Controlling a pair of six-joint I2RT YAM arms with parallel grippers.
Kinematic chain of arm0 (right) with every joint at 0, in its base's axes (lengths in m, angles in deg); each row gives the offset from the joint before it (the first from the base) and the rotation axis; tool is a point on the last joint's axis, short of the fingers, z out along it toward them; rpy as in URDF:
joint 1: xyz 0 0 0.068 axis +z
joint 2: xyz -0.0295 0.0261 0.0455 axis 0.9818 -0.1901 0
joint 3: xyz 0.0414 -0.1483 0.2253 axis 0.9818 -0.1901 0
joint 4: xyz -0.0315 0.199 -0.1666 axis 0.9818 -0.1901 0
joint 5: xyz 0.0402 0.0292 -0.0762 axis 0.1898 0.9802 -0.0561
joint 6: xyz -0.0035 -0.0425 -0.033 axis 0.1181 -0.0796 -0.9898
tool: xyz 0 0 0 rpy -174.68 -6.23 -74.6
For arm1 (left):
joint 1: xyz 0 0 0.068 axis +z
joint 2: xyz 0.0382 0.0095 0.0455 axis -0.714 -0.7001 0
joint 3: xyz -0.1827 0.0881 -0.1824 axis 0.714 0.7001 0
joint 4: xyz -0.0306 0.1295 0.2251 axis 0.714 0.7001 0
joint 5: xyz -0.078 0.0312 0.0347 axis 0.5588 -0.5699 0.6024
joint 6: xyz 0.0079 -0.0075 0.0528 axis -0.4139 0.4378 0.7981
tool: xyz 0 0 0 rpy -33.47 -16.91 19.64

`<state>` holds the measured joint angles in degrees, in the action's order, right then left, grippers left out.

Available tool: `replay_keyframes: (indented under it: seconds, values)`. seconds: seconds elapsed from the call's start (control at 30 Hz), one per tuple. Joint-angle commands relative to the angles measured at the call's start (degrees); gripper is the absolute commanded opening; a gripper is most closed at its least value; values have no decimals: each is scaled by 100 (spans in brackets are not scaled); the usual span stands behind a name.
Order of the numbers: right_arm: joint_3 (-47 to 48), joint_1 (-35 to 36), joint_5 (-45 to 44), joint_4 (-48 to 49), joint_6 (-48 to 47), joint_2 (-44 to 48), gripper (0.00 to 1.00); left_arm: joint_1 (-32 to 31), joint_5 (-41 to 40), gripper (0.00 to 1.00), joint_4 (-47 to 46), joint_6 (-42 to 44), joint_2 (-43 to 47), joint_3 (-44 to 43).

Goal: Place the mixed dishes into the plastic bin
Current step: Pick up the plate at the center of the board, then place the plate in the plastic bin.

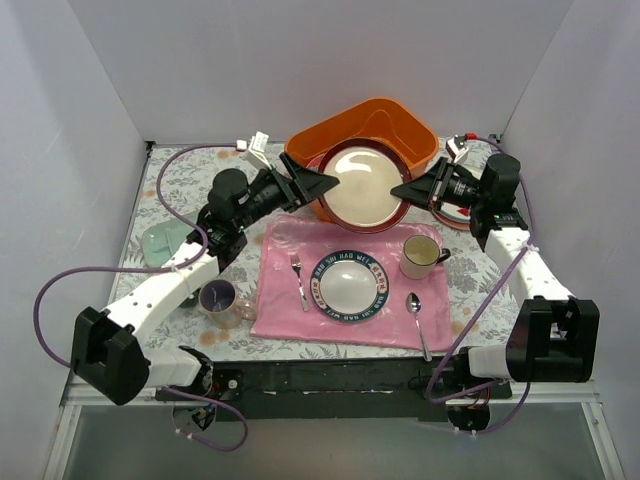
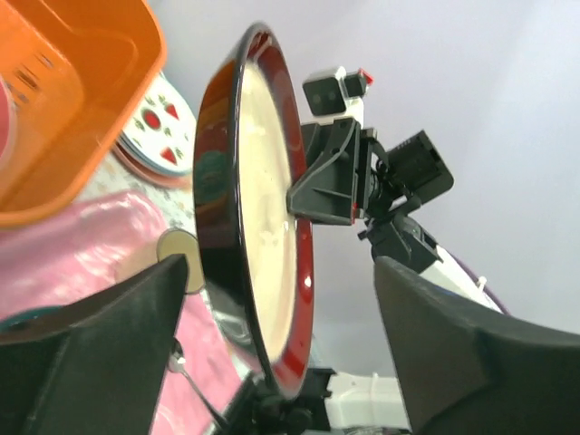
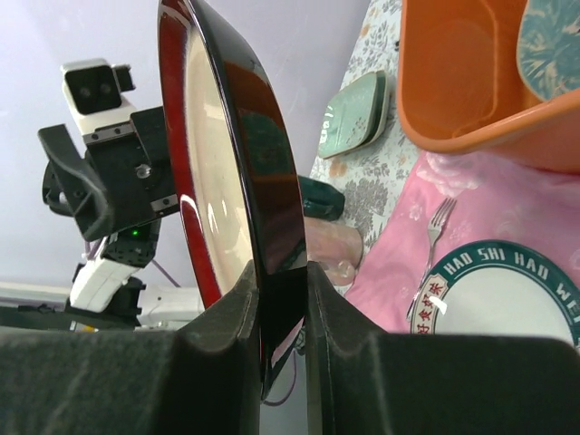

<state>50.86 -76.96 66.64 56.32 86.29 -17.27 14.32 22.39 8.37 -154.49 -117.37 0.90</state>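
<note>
Because the left fingers [image 2: 91, 362] stand spread and only the right fingers [image 3: 217, 362] pinch the red-rimmed plate [image 1: 360, 185], it may pivot past the orange bin [image 1: 400, 125].

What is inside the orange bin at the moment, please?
The right wrist view shows a teal floral plate inside the orange bin. From above, the raised red-rimmed plate covers most of the bin's floor, but the edge of a red-pink dish shows there too.
</note>
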Motion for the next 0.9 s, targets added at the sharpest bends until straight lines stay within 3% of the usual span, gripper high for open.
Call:
replay_keyframes:
  seconds: [0.0, 0.17, 0.43, 0.87]
  values:
    - [579, -138, 206, 738, 237, 34, 1, 398, -636, 94, 381, 401, 800, 47]
    - [886, -156, 206, 467, -279, -194, 1, 909, -743, 98, 1092, 796, 1065, -49]
    - [1896, -156, 22, -850, -1590, -836, 1, 1006, -1507, 98, 2621, 1974, 1188, -568]
    - [4770, -33, -637, -2267, -2873, -3224, 1, 1050, -2387, 98, 2685, 2669, 1083, -603]
